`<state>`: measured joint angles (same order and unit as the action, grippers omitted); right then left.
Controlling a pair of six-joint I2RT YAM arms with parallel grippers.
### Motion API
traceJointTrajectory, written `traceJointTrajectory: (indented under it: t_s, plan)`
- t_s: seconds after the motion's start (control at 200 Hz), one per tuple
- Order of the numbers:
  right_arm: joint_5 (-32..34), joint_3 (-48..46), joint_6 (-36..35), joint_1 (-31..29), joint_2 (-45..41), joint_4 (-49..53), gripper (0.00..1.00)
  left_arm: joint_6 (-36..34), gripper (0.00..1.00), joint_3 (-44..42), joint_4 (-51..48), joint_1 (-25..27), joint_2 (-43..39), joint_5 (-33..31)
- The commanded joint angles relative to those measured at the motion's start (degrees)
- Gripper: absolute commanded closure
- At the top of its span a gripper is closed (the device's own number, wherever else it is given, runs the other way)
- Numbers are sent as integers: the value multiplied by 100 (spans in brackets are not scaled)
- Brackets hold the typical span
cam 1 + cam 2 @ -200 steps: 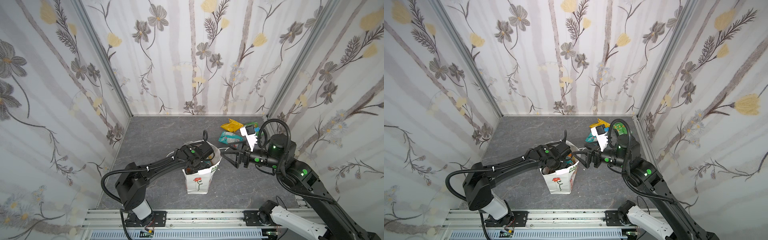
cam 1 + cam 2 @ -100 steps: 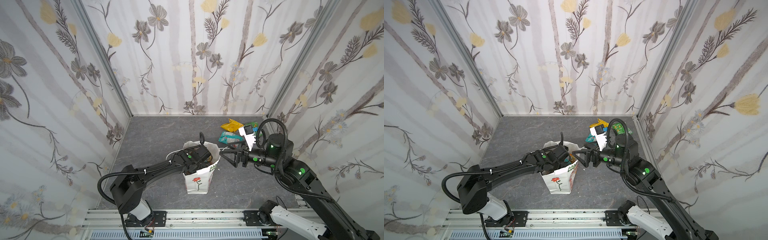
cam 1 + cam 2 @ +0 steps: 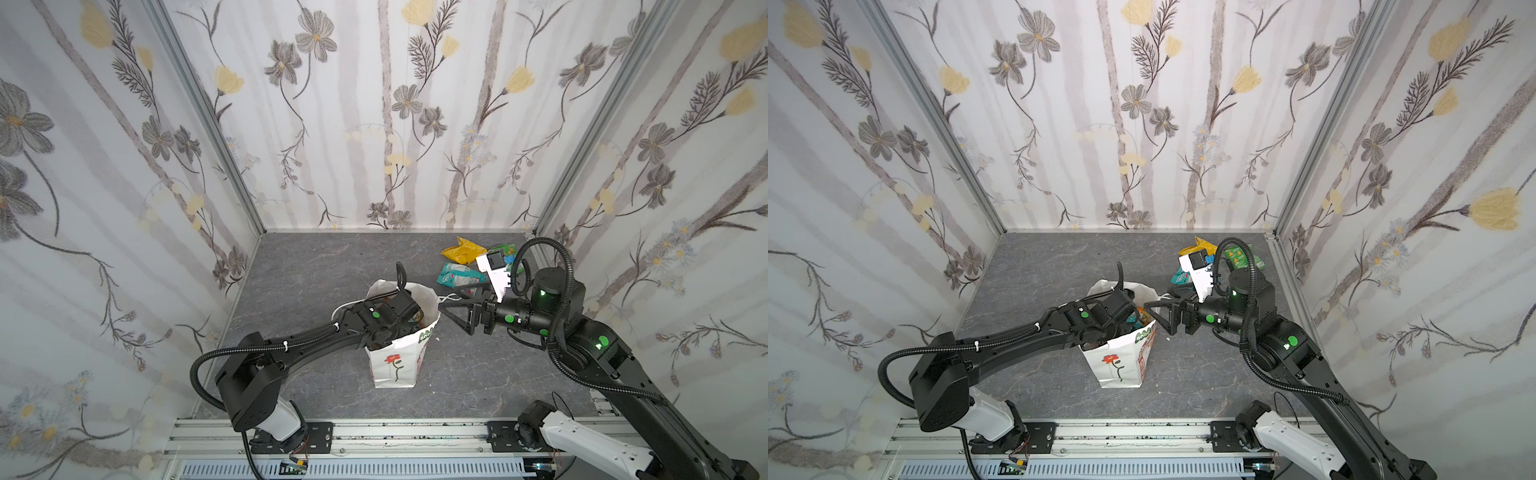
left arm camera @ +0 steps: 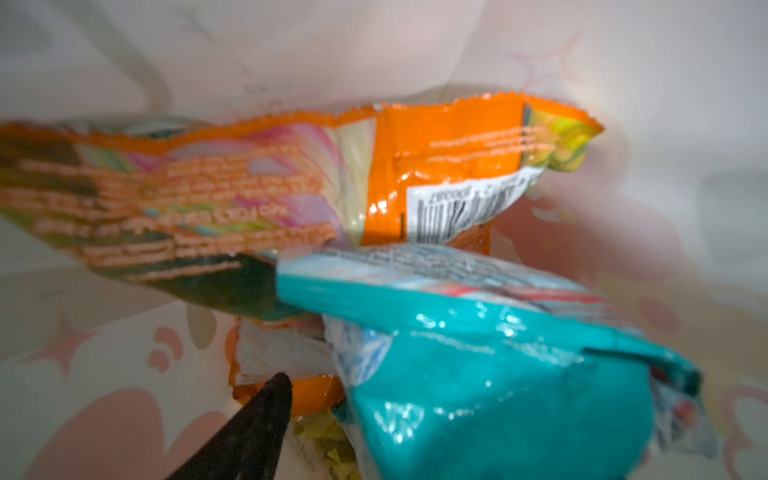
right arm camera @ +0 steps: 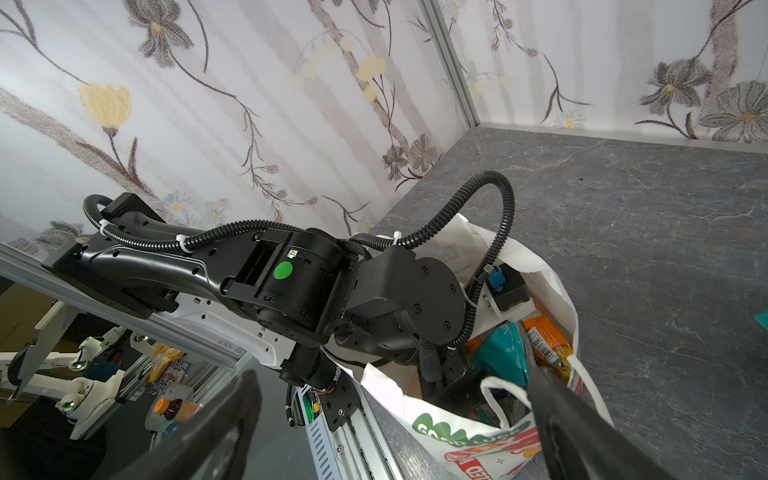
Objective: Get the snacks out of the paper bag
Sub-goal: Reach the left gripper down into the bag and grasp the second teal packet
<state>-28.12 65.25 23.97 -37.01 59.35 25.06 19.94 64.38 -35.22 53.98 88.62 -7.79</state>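
Already out: the yellow packet [image 3: 462, 252], a teal-and-white packet [image 3: 456, 275] and the green packet [image 3: 1238, 255] lie close together at the far right of the desk [image 3: 324, 270], well apart from the paper bag [image 3: 395, 368], which stands upright mid-desk. Three more show inside it in the left wrist view: an orange packet [image 4: 440, 158] against the wall, a teal packet [image 4: 498, 399] in front, and a second orange packet [image 4: 309, 388] peeking out from under.

The left tool [image 5: 455, 384] is sunk in the bag's mouth. One finger [image 4: 257, 419] shows, set wide to the side and clear of the teal packet, while the other is hidden. The jaws look apart, with nothing pinched. The right tool [image 3: 446, 312] hovers spread wide at the rim, and a cord handle [image 5: 494, 395] loops between its fingers.

Now the danger. Those packets overlap, so a closing pinch may catch two, or only a slick foil corner that slides free on the lift. The left arm [image 3: 316, 336] leans over the rim, and pulling out could drag or tip the light bag. That cord could also snag the right tool.
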Motion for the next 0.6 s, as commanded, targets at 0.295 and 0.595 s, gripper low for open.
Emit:
traceJointTrajectory:
  t_s: [0.295, 0.595]
  plan:
    - [18, -81, -13, -7, 30, -183, 1, 175, 51, -201, 383, 34, 367, -285]
    - [32, -83, -7, 0, 34, -186, 1, 242, 97, -277, 431, 34, 140, -201]
